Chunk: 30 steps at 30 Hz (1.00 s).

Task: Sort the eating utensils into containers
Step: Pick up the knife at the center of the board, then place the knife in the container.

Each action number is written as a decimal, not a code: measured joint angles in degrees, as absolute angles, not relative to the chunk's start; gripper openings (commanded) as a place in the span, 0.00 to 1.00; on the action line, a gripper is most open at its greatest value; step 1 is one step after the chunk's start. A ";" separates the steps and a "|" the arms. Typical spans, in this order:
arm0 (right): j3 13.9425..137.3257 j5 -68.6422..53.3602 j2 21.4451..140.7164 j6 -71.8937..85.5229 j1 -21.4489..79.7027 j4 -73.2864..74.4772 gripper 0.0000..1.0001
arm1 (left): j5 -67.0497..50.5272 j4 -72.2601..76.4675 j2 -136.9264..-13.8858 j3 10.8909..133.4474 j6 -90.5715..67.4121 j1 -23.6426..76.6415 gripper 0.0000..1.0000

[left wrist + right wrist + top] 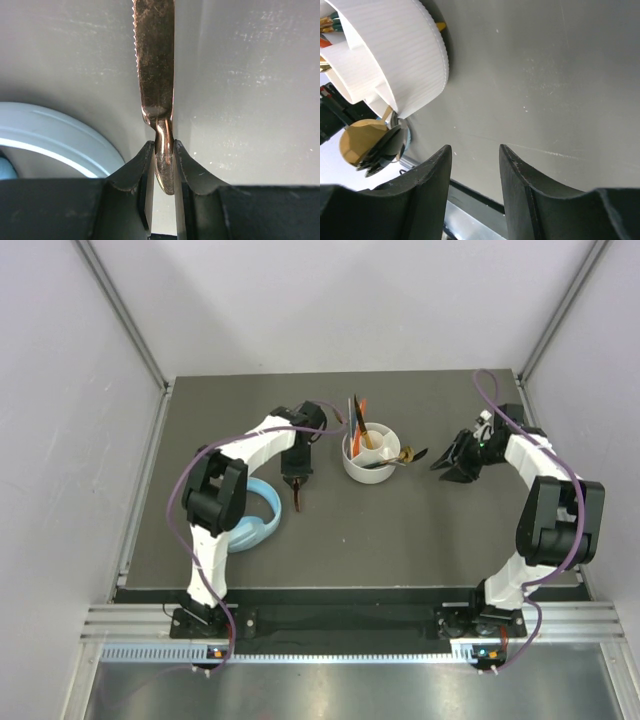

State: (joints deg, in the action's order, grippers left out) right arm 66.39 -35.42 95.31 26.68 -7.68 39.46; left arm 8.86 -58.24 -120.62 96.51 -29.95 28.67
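While pinching bronze knife by neck just below blade w/ L fingers, held blade straight out along finger axis, white holder to its right. Held R fingers apart, empty.

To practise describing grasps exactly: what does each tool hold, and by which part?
The left tool pinches a bronze serrated knife at the narrow neck just below its blade. The right tool is open and holds nothing.
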 measured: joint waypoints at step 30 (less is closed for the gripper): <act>72.44 -32.56 97.69 27.70 -1.13 38.85 0.44 | 10.59 -49.56 -104.31 101.47 -28.03 30.83 0.00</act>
